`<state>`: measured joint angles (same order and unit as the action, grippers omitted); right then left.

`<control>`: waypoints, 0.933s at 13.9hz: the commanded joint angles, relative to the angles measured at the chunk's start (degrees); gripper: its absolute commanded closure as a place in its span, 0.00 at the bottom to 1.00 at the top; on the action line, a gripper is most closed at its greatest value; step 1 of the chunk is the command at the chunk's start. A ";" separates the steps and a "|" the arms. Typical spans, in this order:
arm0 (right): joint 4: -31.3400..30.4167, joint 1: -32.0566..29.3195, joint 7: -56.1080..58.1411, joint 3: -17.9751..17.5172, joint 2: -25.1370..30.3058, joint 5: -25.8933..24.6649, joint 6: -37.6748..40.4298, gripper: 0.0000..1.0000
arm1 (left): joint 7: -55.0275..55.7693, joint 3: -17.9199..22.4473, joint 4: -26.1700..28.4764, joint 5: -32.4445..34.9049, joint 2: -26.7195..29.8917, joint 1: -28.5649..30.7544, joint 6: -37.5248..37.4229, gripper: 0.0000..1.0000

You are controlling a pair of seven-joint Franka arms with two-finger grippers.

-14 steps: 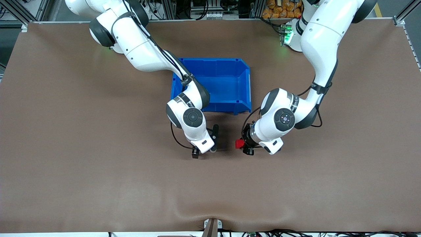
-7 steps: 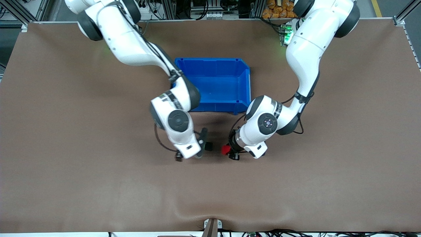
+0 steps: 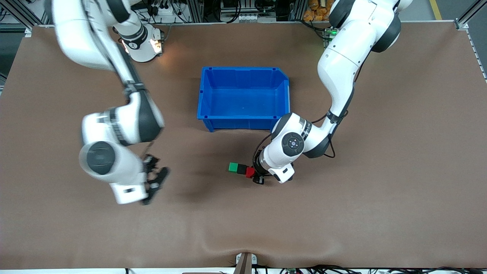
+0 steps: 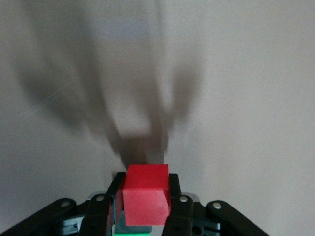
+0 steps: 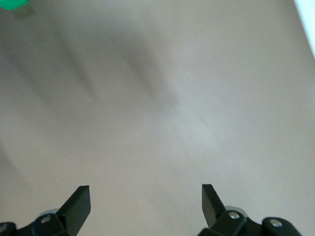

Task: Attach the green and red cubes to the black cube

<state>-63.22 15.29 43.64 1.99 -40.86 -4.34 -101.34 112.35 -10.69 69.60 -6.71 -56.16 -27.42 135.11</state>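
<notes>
Since the earlier frames the right gripper [image 3: 154, 182] has swung away from the cubes toward the right arm's end of the table, while the left gripper [image 3: 254, 176] has carried the red cube [image 3: 249, 172] up against the black cube [image 3: 241, 169], so in the front view the green cube [image 3: 233, 167], black cube and red cube sit touching in a row on the table [image 3: 342, 213], nearer the front camera than the blue bin [image 3: 243, 98]. In the left wrist view the left gripper's fingers [image 4: 112, 194] are clamped on the red cube [image 4: 145, 194], with a sliver of green [image 4: 129, 229] showing just beside it. In the right wrist view the right gripper [image 5: 145, 199] hangs over bare table with its fingers [image 5: 78, 202] spread wide apart and holding nothing, a corner of the green cube [image 5: 14, 4] at the frame's edge.
</notes>
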 commanded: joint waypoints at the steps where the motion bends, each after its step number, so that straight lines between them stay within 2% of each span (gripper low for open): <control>1: -16.71 -4.99 -0.57 -1.28 11.99 -0.15 -7.61 0.00 | -0.20 2.51 -1.74 -0.23 -0.79 -2.19 -2.13 1.00; 3: -25.77 -8.94 -2.23 -1.28 18.50 0.12 -13.24 0.00 | -0.20 3.83 -1.74 0.46 -0.79 -3.68 -3.44 1.00; 4: -28.25 -10.88 -3.46 -1.28 20.88 0.29 -13.79 0.00 | -0.20 4.10 -1.74 0.99 -0.79 -3.87 -4.76 1.00; 9: -32.05 -19.41 -4.79 -1.28 28.72 1.43 -10.46 0.00 | 0.06 4.19 -1.74 1.35 -0.36 -4.83 -7.49 1.00; 11: -32.05 -20.74 -6.62 -1.28 30.74 2.66 -8.36 0.00 | 0.50 4.19 -1.74 1.26 0.17 -4.83 -8.81 1.00; 13: -31.97 -20.74 -13.98 -1.28 32.50 3.02 -5.46 0.00 | 1.91 4.27 -1.74 1.26 1.05 -4.75 -10.13 1.00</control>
<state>-92.81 -4.79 35.70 1.96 -11.63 -2.34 -108.35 112.59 -7.31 68.31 -6.00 -56.23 -31.52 127.35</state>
